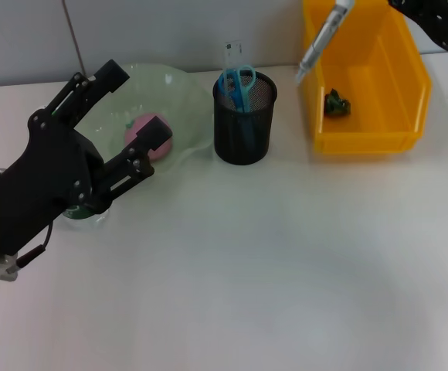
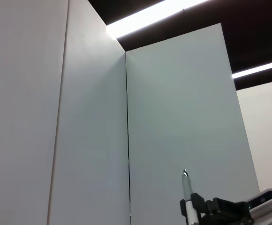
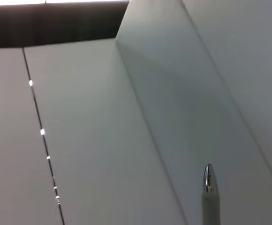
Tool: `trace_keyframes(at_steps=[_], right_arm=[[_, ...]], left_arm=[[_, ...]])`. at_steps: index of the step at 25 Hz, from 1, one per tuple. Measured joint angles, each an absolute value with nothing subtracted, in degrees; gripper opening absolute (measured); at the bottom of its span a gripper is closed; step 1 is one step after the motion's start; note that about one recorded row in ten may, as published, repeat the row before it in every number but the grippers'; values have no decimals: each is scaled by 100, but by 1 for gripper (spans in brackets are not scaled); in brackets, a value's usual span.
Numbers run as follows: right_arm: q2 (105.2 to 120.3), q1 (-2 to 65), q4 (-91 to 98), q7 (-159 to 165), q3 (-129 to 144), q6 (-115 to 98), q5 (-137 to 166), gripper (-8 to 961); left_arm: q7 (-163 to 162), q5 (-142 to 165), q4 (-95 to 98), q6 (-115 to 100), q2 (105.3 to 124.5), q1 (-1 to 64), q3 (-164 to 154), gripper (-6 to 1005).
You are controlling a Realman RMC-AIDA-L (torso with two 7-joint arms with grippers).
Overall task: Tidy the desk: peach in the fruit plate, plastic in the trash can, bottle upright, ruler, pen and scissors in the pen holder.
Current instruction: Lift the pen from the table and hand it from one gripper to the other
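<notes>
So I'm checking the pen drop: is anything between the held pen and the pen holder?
Nothing visible blocks it. The right gripper holds the pen above the yellow bin, and only bare table lies across to the pen holder. Inside, scissors and ruler leave room.

A white surface (image 1: 270, 270) carries a pale green fruit plate (image 1: 185, 100) at ten o'clock, a black mesh pen holder (image 1: 243, 127) at twelve, just beside the plate, and a yellow bin (image 1: 363, 143) at two o'clock.
</notes>
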State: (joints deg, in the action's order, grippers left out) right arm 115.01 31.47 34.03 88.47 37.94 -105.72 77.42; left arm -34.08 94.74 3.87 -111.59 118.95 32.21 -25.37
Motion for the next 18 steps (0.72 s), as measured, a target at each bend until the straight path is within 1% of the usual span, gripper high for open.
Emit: trace_keyframes(at_steps=[5, 10, 12, 18], right_arm=[[11469, 3101, 3294, 9101, 3616, -10683, 7519, 133], [11506, 3088, 3188, 9060, 3667, -10774, 7266, 134], [11499, 3089, 3272, 9011, 3719, -10774, 7379, 134], [11370, 3134, 4585, 8889, 3970, -10937, 8844, 134]], left_arm=[[-3328, 9474, 396, -11157, 11899, 3185, -2518, 800], [-3195, 9489, 359, -11161, 11908, 3227, -2545, 798], [-3221, 9502, 356, -11170, 11909, 3251, -2554, 798], [-3651, 9515, 503, -11202, 11884, 3303, -2653, 796]])
